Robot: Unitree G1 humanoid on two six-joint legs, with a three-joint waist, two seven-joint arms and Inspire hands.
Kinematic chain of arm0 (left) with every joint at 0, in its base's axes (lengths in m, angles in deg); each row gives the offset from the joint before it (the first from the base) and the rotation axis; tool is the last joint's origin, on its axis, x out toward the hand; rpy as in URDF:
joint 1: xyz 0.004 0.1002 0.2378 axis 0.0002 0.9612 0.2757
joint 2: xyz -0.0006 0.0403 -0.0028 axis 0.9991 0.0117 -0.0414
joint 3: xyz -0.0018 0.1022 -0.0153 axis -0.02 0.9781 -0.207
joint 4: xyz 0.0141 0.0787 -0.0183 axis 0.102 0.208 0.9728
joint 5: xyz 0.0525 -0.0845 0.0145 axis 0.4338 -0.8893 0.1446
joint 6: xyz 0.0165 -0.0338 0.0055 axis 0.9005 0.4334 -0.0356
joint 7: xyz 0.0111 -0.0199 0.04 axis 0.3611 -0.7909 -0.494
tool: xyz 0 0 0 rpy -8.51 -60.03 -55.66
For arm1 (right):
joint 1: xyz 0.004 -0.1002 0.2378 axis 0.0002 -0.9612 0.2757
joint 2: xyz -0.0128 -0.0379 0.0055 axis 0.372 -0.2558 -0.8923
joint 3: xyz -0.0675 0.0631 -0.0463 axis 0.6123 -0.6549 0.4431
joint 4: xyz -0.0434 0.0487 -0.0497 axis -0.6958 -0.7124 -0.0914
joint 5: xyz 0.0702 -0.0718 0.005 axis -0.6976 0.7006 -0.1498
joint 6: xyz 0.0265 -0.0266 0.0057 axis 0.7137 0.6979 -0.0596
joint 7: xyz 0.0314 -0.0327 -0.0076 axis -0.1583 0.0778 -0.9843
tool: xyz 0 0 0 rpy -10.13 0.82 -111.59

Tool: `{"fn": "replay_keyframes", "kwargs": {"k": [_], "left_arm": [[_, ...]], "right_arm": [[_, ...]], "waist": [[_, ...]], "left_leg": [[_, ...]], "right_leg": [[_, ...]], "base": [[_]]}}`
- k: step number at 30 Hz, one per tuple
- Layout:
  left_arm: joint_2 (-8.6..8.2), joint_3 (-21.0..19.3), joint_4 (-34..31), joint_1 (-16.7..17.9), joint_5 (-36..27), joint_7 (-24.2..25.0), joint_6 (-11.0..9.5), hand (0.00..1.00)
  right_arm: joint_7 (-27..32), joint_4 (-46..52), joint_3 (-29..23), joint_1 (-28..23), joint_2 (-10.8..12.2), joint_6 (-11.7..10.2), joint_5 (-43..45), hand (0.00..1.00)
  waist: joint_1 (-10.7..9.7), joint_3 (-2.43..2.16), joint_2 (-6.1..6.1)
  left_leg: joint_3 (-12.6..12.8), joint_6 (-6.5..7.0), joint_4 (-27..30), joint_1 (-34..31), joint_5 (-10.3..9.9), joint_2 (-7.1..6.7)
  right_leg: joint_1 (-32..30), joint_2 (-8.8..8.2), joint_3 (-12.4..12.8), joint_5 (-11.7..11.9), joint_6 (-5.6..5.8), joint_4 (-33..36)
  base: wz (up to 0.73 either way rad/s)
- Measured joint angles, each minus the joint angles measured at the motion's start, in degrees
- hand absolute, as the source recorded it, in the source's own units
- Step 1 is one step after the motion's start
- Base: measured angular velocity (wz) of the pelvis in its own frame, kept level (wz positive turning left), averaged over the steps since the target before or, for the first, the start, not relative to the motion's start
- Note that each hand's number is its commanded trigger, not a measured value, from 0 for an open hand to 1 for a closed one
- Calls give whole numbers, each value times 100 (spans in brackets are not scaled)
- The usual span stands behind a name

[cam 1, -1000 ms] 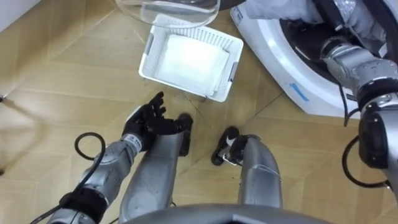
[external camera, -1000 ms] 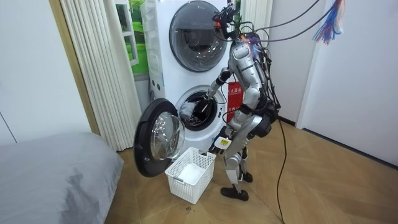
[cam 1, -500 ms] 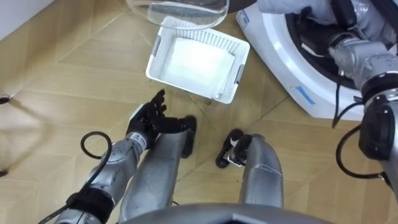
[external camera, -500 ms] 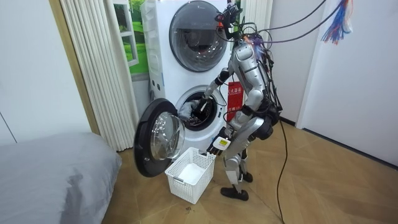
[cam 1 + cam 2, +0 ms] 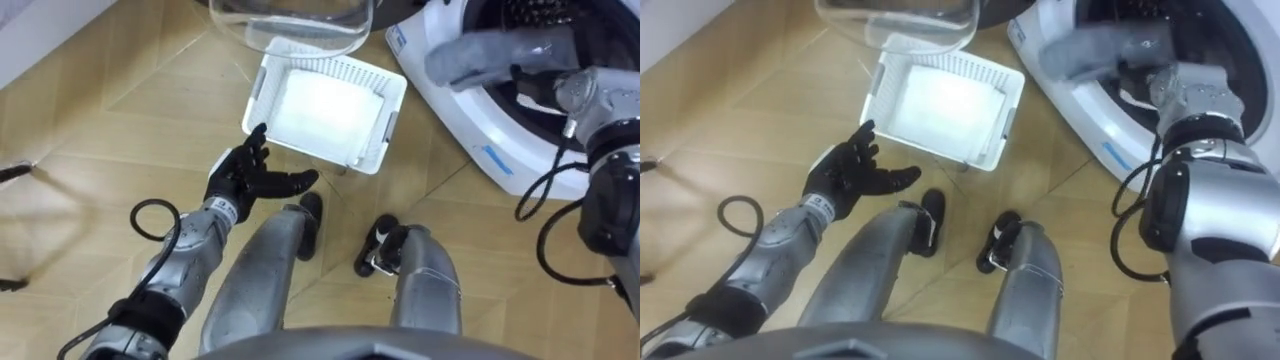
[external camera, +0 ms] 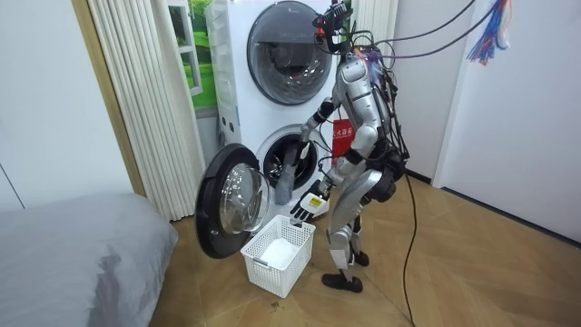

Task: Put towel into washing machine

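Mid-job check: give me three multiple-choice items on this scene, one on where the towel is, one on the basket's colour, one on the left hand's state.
1. Where is the grey towel?
A. flat on the floor
B. across the mouth of the washing machine
C. on the bed

2. What colour is the basket?
A. white
B. blue
C. black

3. How is the left hand?
A. curled round the towel
B. open, holding nothing
C. gripping the basket's rim

Answers:
1. B, the towel drapes over the drum opening.
2. A, its perforated walls are white.
3. B, its fingers are spread above the floor.
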Motion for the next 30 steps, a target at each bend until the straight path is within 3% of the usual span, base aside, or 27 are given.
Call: {"fn": "replay_keyframes", "kwargs": {"k": [7,9,13,17,19,21,24,25,26,30], "left_arm": [[-8,94,260,-137,0,-16,-47,0],[-4,220,555,-310,-14,-11,-54,0],[24,212,852,-365,11,-13,-151,0],[86,73,1161,-370,526,-25,-163,0],[153,63,1306,-324,680,-28,-209,0],[182,-181,1409,-133,952,-76,-217,0],[212,-457,1412,215,1138,-196,-256,0],[235,-599,1429,420,1191,-253,-256,0],[237,-776,1437,636,1230,-290,-256,0],[199,-1126,1719,1035,1407,-451,-378,0]], "right_arm": [[153,-10,-3,-305,-21,-82,-14,0],[186,-31,11,-426,8,-83,44,0],[252,90,6,-819,116,-86,44,0],[285,233,9,-1203,329,-153,104,0],[169,260,49,-1535,395,-161,218,0],[-76,516,49,-2204,595,-294,425,0],[-227,786,46,-2908,650,-417,555,0],[-295,831,47,-3199,689,-541,779,0],[-343,888,61,-3516,752,-664,953,0],[-497,946,558,-4357,985,-770,1980,0]], "waist": [[-111,8,16],[-102,21,94],[-103,12,136],[-97,-1,176],[-110,-4,181],[-116,-45,198],[-139,-86,218],[-164,-121,210],[-174,-211,210],[-284,-302,233]], "left_leg": [[36,-2,-324,297,19,7],[41,-3,-462,513,19,73],[121,-4,-814,982,21,147],[231,-16,-1180,1568,29,260],[239,-23,-1341,1848,33,272],[272,-37,-1636,2296,28,282],[365,-52,-1899,2690,21,282],[443,-58,-2021,2921,18,291],[463,-71,-2075,3074,10,294],[504,-203,-2325,3743,-70,374]], "right_leg": [[259,72,24,34,44,-264],[530,189,8,98,83,-543],[991,357,88,233,140,-1004],[1586,625,353,457,207,-1681],[1906,685,357,491,226,-1955],[2338,784,535,555,267,-2281],[2666,834,687,589,294,-2528],[2859,863,756,606,308,-2665],[3028,889,806,613,307,-2789],[3628,1012,901,641,282,-3085]], "base": [[-3],[-3],[-17],[-26],[-4],[-9],[-24],[-33],[-33],[-30]]}}
